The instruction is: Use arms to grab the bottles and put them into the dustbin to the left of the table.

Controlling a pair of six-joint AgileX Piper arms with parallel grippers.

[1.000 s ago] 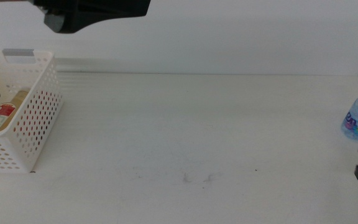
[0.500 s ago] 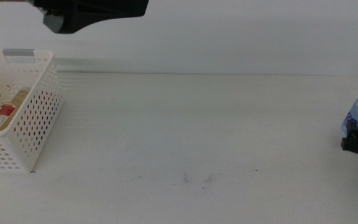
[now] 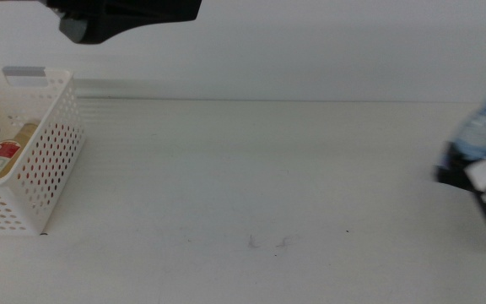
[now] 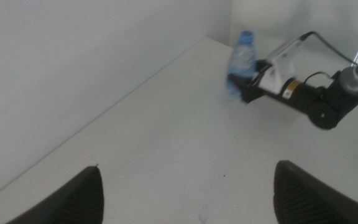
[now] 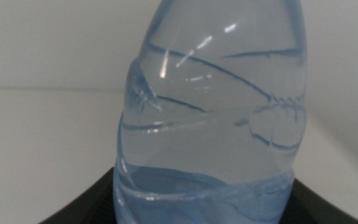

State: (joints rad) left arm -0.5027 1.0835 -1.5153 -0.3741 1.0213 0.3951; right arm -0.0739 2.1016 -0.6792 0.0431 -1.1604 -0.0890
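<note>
White table (image 3: 251, 169): water bottle (image 3: 482, 128) is gripped by the right gripper (image 3: 467, 169) at the right edge. Transfer toward the middle of the table is next; left gripper (image 4: 185, 193) is held wide open, empty.

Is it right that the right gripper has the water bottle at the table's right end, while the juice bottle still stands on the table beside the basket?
Not quite. The juice bottle lies inside the basket, not on the table, as the middle view shows. The rest holds: the right gripper has the water bottle at the right end.
</note>
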